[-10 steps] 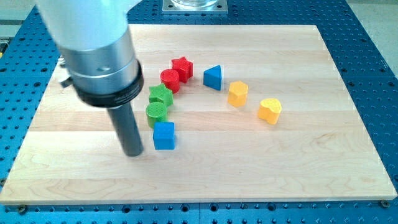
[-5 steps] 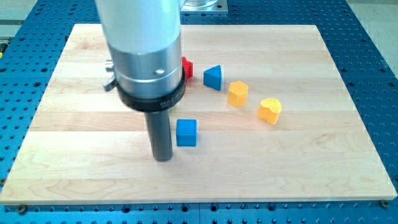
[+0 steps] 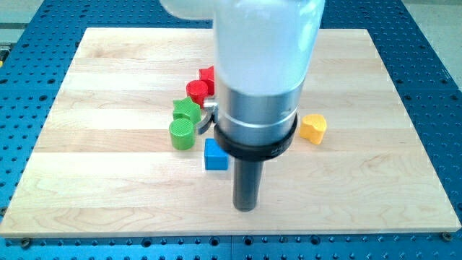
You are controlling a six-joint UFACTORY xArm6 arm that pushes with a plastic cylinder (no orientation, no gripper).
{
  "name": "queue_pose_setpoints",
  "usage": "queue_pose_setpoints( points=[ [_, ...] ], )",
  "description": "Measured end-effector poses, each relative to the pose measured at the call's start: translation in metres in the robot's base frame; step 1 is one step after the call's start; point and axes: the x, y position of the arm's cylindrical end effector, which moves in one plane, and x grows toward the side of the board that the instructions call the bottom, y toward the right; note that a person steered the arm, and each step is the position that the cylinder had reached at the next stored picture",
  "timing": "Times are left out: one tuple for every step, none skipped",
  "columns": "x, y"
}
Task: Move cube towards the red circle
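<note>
The blue cube (image 3: 216,154) lies on the wooden board, below and right of the green circle (image 3: 182,134). The red circle (image 3: 197,91) sits above it, touching the red star (image 3: 208,75) and the green star (image 3: 186,109). My tip (image 3: 246,207) rests on the board just right of and below the blue cube, a small gap apart. The arm's body hides the blue triangle and one yellow block.
A yellow heart-like block (image 3: 313,128) lies at the right of the arm. The wooden board (image 3: 101,173) is edged by a blue perforated table (image 3: 29,65). The arm's wide housing (image 3: 258,87) covers the board's middle.
My tip has swept from left of the blue cube to its right and lower side. The cube was nudged to the right earlier and has since stayed put.
</note>
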Motion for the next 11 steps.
queue_pose_setpoints(
  points=[
    [-0.036, -0.032],
    [-0.068, -0.039],
    [-0.104, -0.039],
    [-0.133, -0.039],
    [-0.147, -0.039],
    [-0.153, -0.039],
    [-0.152, -0.039],
    [-0.127, -0.028],
    [-0.096, -0.027],
    [-0.087, -0.049],
    [-0.041, -0.068]
  ],
)
